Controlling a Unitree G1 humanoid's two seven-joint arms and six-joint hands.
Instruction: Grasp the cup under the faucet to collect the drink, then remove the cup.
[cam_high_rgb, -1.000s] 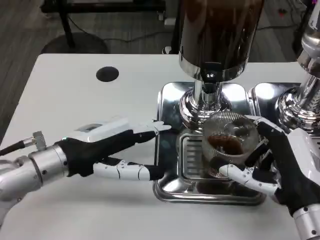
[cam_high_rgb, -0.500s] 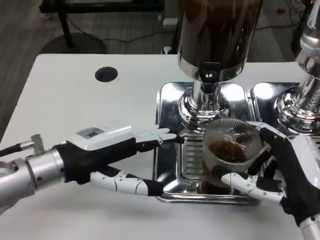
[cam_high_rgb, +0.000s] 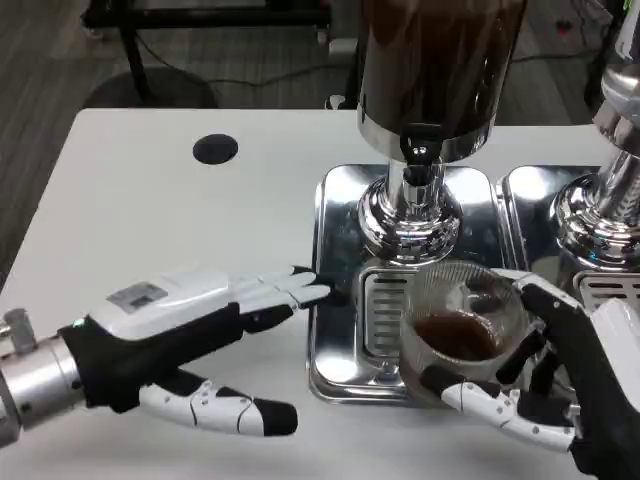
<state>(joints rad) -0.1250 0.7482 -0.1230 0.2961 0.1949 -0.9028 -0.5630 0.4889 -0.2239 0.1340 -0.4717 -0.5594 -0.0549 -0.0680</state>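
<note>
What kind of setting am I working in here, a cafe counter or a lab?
Probably a lab or office test setup, not a cafe: a plain white table, two chrome drink dispensers on steel drip trays, and cables across a carpeted floor behind.

I note a white table (cam_high_rgb: 150, 200) with a round black spot (cam_high_rgb: 214, 150) toward its far left. At my far right stands a second chrome dispenser (cam_high_rgb: 605, 195) on its own steel tray (cam_high_rgb: 520, 190).

The ribbed clear cup (cam_high_rgb: 462, 322) holds dark brown drink. The dispenser (cam_high_rgb: 430, 70) is chrome with a dark brown tank, on a chrome drip tray (cam_high_rgb: 335, 290). A black disc (cam_high_rgb: 215, 150) marks the white table (cam_high_rgb: 150, 230).
</note>
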